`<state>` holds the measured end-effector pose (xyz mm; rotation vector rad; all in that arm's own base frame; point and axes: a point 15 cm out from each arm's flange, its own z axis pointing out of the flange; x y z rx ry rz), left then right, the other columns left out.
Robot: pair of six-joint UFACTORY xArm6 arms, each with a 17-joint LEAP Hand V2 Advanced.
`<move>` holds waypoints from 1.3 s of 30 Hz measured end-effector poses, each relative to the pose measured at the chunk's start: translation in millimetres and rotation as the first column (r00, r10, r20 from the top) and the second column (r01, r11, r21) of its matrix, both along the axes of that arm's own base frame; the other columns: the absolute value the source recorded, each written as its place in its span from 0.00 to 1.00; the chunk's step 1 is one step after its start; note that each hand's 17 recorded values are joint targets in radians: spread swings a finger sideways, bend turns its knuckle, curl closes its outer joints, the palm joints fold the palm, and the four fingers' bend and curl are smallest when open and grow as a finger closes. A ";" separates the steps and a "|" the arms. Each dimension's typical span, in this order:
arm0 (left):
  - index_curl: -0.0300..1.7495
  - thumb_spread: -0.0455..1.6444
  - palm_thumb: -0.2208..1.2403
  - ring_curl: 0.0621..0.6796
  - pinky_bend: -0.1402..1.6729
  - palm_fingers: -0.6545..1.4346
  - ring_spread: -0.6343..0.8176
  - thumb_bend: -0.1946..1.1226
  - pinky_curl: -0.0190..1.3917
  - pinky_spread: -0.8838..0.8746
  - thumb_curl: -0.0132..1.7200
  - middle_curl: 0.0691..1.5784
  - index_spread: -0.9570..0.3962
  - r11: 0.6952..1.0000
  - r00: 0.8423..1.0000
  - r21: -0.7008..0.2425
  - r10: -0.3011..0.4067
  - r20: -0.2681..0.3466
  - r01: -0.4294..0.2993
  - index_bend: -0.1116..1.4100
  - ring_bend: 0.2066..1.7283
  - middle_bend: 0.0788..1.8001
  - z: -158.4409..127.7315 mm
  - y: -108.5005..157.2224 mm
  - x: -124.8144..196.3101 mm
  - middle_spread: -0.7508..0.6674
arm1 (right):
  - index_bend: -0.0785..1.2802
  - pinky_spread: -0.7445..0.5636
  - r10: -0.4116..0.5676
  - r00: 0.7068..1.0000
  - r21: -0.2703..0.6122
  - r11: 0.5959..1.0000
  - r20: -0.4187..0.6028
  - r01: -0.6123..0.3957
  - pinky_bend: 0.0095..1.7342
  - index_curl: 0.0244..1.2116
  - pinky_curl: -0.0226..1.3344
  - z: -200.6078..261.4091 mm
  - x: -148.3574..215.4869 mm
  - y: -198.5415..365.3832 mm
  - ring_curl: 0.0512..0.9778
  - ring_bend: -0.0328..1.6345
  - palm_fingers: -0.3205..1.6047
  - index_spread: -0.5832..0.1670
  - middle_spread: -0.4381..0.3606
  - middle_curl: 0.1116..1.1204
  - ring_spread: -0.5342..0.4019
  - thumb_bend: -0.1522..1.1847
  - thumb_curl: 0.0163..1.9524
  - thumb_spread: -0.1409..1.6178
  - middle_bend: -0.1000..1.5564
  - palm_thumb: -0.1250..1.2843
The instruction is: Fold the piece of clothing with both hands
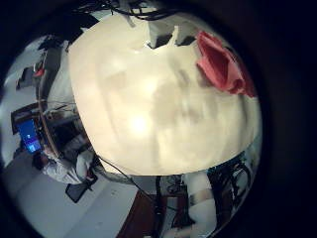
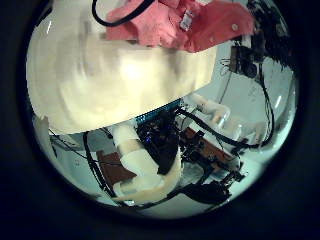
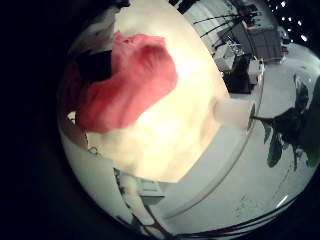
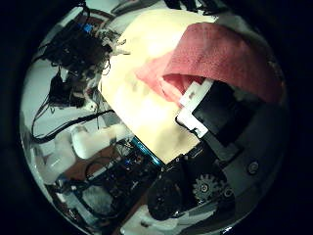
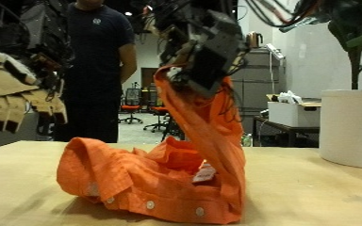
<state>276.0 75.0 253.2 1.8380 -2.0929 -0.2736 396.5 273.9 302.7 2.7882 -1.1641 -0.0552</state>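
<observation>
An orange button shirt (image 5: 143,179) lies bunched on the pale wooden table (image 5: 313,198), with one part pulled up in a tall strip. My right hand (image 5: 200,52) is shut on the top of that strip, high above the table. The right thumb side palm view shows the cloth (image 4: 220,59) close against a finger (image 4: 205,106).
A large white plant pot (image 5: 351,127) stands on the table to the right of the shirt. Boxes (image 5: 286,111) and office chairs are in the room behind.
</observation>
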 end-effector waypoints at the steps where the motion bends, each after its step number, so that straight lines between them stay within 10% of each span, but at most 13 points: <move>1: 0.17 0.60 0.25 0.27 0.23 0.30 0.84 0.13 0.24 0.83 0.18 0.13 0.76 1.000 1.000 -0.002 0.003 0.002 -0.003 0.17 0.10 0.06 -0.1 2.2 -1.3 0.80 | 0.78 0.34 0.005 1.000 -0.001 1.000 -0.010 -0.005 0.69 0.71 0.63 -5.9 2.5 6.8 0.75 0.81 0.71 0.38 0.32 0.77 0.31 0.10 0.40 0.74 0.77 0.83; 7: 0.17 0.61 0.25 0.27 0.23 0.30 0.84 0.13 0.24 0.82 0.18 0.13 0.76 0.999 0.999 -0.022 0.046 0.019 -0.045 0.17 0.10 0.06 4.1 18.6 -16.5 0.79 | 0.65 0.25 0.036 0.998 0.057 0.998 -0.054 -0.033 0.61 0.69 0.58 -27.4 22.0 56.9 0.69 0.77 0.67 0.34 0.32 0.72 0.29 0.10 0.34 0.79 0.73 0.74; 11: 0.17 0.61 0.25 0.27 0.23 0.30 0.84 0.13 0.24 0.82 0.18 0.13 0.76 0.998 0.998 -0.015 0.056 0.024 -0.055 0.17 0.10 0.06 5.7 21.9 -22.8 0.78 | 0.40 0.20 0.061 0.990 0.075 0.996 -0.127 -0.052 0.60 0.63 0.56 -56.5 16.5 68.4 0.66 0.73 0.36 0.34 0.34 0.66 0.28 0.11 0.31 0.82 0.62 0.74; 18: 0.17 0.61 0.25 0.27 0.23 0.30 0.84 0.13 0.24 0.82 0.18 0.14 0.76 0.998 0.998 -0.013 0.062 0.023 -0.062 0.17 0.10 0.06 5.0 19.7 -31.1 0.77 | 0.23 0.58 0.100 0.984 0.190 0.979 -0.149 -0.071 0.53 0.42 0.49 -37.0 15.5 74.5 0.48 0.54 0.11 0.23 0.55 0.44 0.55 0.10 0.30 0.77 0.34 0.77; 27: 0.17 0.61 0.26 0.27 0.23 0.30 0.83 0.13 0.24 0.82 0.18 0.14 0.76 0.999 0.998 -0.010 0.054 0.037 -0.053 0.17 0.11 0.06 11.6 12.4 -30.6 0.77 | 0.16 0.86 0.073 0.997 0.253 0.966 -0.038 -0.061 0.44 0.28 0.39 49.0 19.7 29.3 0.33 0.38 0.11 0.16 0.68 0.30 0.79 0.10 0.31 0.70 0.21 0.75; 39: 0.17 0.62 0.26 0.27 0.22 0.31 0.83 0.13 0.24 0.82 0.18 0.15 0.76 0.999 0.998 0.027 -0.018 0.061 0.017 0.18 0.10 0.07 55.2 -37.6 -45.1 0.77 | 0.16 0.87 -0.109 0.984 0.111 0.986 -0.144 0.126 0.26 0.20 0.28 129.9 -73.2 -130.8 0.22 0.24 0.13 0.24 0.70 0.25 0.83 0.09 0.29 0.70 0.17 0.70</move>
